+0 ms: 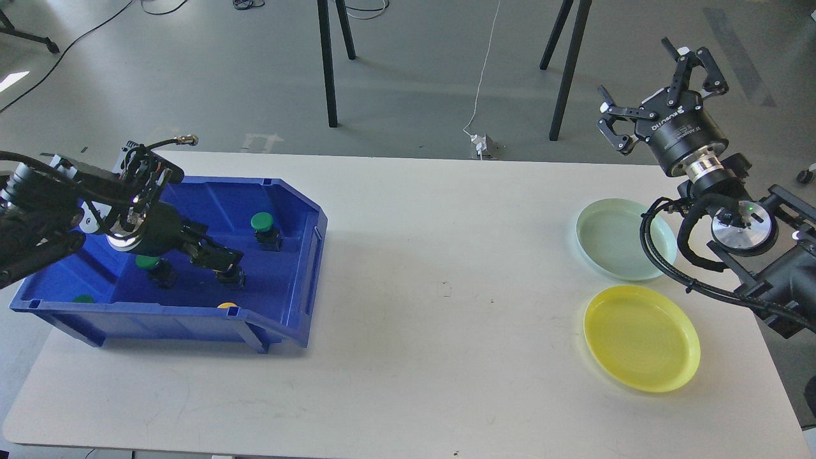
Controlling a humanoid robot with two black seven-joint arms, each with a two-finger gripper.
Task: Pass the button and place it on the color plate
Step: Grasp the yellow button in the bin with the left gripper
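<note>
— What is seen nearest the lens?
— A white table [408, 268], smooth and faintly scuffed, is shown with its front edge closest to the camera. A round yellow plate [641, 337] of glossy plastic is set near the right front, and a pale green plate [621, 238] of the same shape is placed just behind it; two plates are counted.

— And the grippers?
— The left gripper [226, 264] is lowered inside a blue plastic bin [290, 290] on the left. Its dark fingers are seen down at a black-bodied button [233, 278]; whether they are clamped on it cannot be told. The right gripper [663, 95] is held high above the far right edge of the table, its two fingers spread wide, with nothing held between them.

— Where are the buttons?
— All are kept in the bin. A green-capped button [264, 228] is stood upright toward the back, and a second green-capped one [153, 266] is seen beside the left wrist. A green cap [83, 298] and a yellow cap [226, 305] are partly hidden by the front wall. Five are counted, as far as can be made out.
</note>
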